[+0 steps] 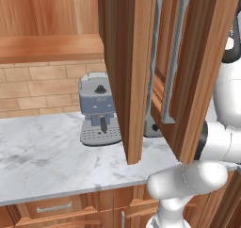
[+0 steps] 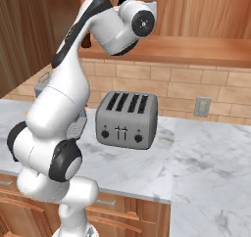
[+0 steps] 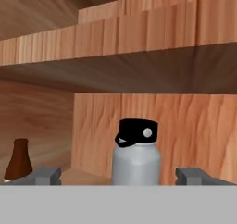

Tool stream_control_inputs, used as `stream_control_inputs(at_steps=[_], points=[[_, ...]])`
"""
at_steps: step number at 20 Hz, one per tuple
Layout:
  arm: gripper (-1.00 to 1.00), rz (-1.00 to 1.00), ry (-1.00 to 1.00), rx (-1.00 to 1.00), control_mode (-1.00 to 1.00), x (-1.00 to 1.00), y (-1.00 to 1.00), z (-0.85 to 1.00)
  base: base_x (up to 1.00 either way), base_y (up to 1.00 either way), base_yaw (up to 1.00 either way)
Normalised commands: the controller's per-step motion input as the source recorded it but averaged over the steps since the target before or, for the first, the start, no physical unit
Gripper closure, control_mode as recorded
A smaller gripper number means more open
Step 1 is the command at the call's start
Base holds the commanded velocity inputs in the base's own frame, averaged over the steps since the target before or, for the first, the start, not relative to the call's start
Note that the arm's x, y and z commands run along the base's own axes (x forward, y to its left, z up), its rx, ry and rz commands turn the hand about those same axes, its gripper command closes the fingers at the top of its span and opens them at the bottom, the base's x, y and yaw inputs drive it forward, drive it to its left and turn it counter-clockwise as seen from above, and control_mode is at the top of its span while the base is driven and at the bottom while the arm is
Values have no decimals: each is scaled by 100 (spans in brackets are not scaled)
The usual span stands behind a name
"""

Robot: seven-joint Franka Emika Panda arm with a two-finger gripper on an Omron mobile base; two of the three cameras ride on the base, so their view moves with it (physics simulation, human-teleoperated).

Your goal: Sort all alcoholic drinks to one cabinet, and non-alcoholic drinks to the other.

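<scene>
**Jaws wide inside the cabinet, grey bottle dead ahead**

The hand view looks into an open cabinet [image 3: 152, 121]: a wooden shelf [image 3: 115, 70] crosses the upper half of the frame, and the back panel fills the middle. At lower centre stands a short grey bottle with a black cap [image 3: 136, 158], upright. It sits squarely between the two dark fingertips [image 3: 44, 176] at the bottom edge. The jaws stand wide apart and grip nothing; the gripper [image 3: 120, 177] is clear of the bottle on both sides. Whether the bottle is near or further back, I cannot tell.

At the lower left of the same view, the dark brown cola bottle [image 3: 19, 159] stands on the cabinet floor against the side wall. Only its neck and shoulder show.

In the left base view the cabinet doors [image 1: 129, 71] hang open across the centre, over the counter [image 1: 47, 151]. A coffee machine [image 1: 98, 110] stands behind them. In the right base view the arm [image 2: 73, 74] reaches up at the upper left, with a toaster [image 2: 126, 119] at centre on the counter.

My reading: a placing step has ended, or a pick is beginning. If the grey bottle is the target, the next move calls for a straight advance and a squeeze below the cap. Otherwise the hand should draw straight back out, clear of the doors and the cola bottle.
</scene>
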Motion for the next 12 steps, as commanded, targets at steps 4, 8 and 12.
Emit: stream_control_inputs(at_steps=[4, 8, 12], points=[[-100, -3, 0, 3, -100, -100, -2, 0, 0, 0, 0], [-100, -12, 1, 5, -100, -100, 0, -1, 0, 0, 0], [-100, -14, 3, 1, -100, -100, 0, -6, 0, 0, 0]])
